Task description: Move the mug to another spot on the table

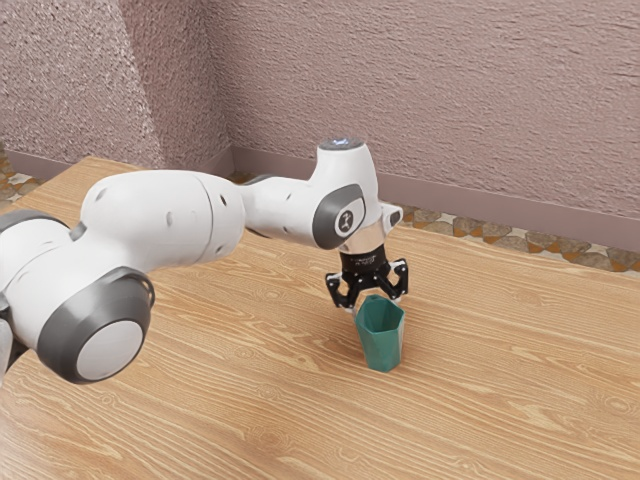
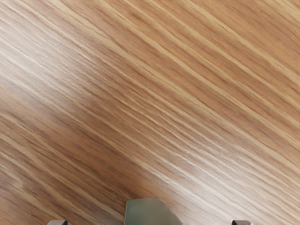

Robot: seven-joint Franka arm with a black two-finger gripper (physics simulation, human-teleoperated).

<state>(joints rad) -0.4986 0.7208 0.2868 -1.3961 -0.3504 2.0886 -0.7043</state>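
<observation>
A green mug (image 1: 381,338) stands upright near the middle of the wooden table (image 1: 500,400). The black gripper (image 1: 369,297) hovers just above its rim, jaws spread wide, holding nothing.

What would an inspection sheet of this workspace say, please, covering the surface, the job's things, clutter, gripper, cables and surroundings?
Surface: wooden table with a light, streaked grain.
Job's things: green mug, upright on the table, with faceted sides; no handle can be made out.
Clutter: nothing seen.
Gripper: black gripper open, fingers spread wide, directly over the mug's rim; whether a finger touches the rim cannot be told.
Cables: nothing seen.
Surroundings: rough pinkish wall behind the table, with a strip of stone floor at its foot.
</observation>
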